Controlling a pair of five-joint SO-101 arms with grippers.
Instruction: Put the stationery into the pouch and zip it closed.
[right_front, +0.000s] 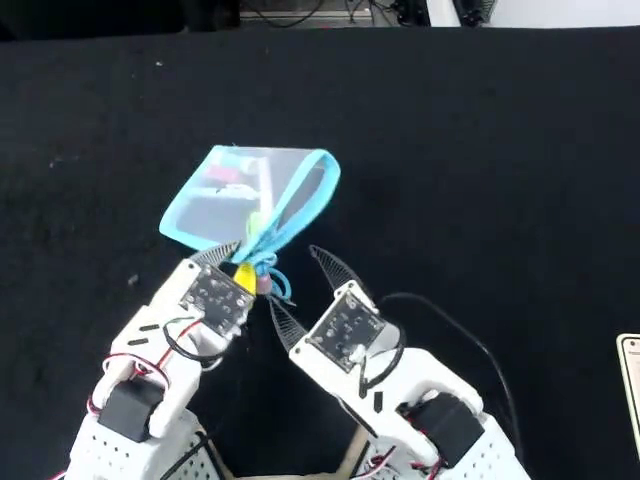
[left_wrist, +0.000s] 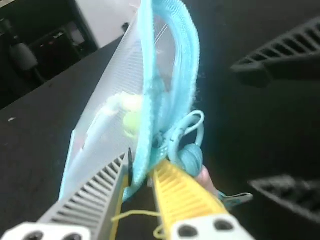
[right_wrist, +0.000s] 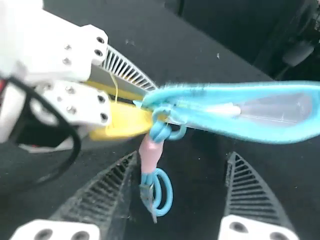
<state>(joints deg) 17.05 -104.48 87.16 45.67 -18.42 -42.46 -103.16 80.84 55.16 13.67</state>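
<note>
Black cloth surface, cables along its far edge. The pouch sits just past centre, at 12 o'clock from both arms, with stationery showing through its clear wall. The left gripper has its fingers clenched on the pouch's near corner at the zip end, evidently to anchor it. The right gripper, at 4 o'clock of that corner, has its fingers spread and empty astride the dangling zip pull. The mouth gapes; zipping is not yet done.
</note>
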